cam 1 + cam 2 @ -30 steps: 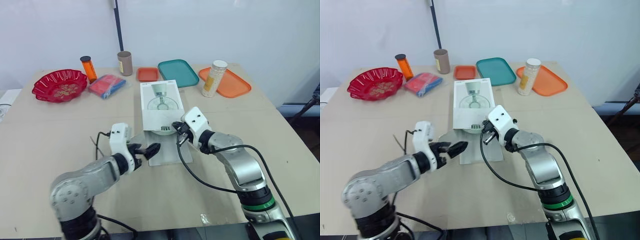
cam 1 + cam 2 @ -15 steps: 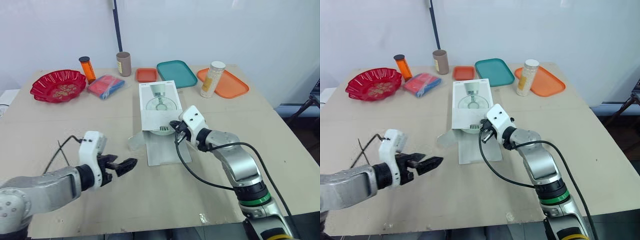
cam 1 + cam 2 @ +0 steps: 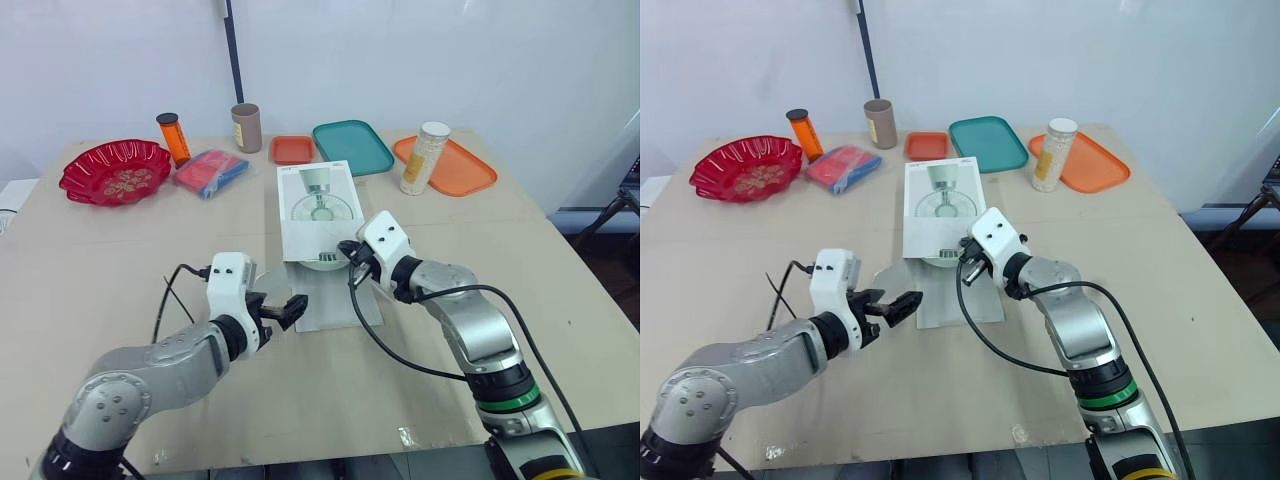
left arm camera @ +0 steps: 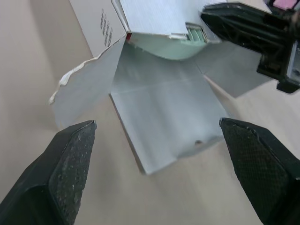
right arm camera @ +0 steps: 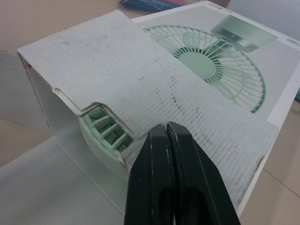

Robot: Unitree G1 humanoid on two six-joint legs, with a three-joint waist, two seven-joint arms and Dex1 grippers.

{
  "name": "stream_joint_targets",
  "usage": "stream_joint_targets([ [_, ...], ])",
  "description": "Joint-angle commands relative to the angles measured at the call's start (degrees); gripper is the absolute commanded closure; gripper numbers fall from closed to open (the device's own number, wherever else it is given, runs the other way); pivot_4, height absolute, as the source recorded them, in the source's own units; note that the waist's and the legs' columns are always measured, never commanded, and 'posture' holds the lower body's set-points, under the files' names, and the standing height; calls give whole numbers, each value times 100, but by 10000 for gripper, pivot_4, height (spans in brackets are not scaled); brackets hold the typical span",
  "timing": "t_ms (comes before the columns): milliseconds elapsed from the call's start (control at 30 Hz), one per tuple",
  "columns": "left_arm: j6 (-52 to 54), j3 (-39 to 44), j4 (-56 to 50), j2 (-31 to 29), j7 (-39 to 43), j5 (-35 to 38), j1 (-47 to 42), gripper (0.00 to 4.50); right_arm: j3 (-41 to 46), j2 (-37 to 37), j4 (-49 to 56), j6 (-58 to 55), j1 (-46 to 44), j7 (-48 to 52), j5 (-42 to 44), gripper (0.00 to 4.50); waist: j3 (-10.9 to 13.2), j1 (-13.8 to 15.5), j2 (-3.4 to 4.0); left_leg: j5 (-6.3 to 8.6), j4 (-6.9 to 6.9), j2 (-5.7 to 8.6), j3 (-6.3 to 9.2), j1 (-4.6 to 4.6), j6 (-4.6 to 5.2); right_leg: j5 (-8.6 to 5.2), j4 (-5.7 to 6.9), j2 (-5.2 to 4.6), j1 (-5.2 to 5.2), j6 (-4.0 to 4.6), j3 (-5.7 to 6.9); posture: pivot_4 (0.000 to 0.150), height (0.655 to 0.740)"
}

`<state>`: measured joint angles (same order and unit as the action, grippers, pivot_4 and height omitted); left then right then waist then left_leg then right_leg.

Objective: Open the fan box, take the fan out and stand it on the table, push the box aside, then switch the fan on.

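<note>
Pale green plastic fan (image 5: 105, 136) sits inside the open-ended white cardboard fan box (image 3: 320, 205), just ahead of the right gripper (image 3: 351, 253), its fingers pressed together on nothing, while the left gripper (image 3: 288, 308) hovers spread wide just short of the bottom flap (image 3: 335, 300).

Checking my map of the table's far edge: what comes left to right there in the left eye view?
Red bowl → orange bottle → cup → small tray → teal tray → jar.
</note>
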<state>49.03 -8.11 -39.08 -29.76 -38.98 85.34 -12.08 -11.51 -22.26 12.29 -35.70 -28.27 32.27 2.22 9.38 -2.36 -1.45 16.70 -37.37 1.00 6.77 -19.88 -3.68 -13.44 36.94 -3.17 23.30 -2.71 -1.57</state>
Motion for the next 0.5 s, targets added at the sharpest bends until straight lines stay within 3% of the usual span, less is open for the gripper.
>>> stream_joint_targets([
  [33,-396,-101,250,535,528,-617,-58,263,-233,31,-75,-160,145,30,-34,45000,-1,7,1,0,0,0,0,0,0,0,0,0,0,0,0,1500,7400],
  [233,-836,-9,740,1626,1340,-731,206,263,-237,11,2,-230,170,30,-69,45000,-1,12,2,1,0,0,0,-2,2,-1,-3,0,1,-1,1,1500,7400],
  [500,-974,0,1314,2241,1858,-1290,301,263,-225,-12,132,-343,197,27,-72,45000,-1,18,2,3,-2,1,1,-5,5,-2,-3,0,1,-5,1,1500,7400],
])
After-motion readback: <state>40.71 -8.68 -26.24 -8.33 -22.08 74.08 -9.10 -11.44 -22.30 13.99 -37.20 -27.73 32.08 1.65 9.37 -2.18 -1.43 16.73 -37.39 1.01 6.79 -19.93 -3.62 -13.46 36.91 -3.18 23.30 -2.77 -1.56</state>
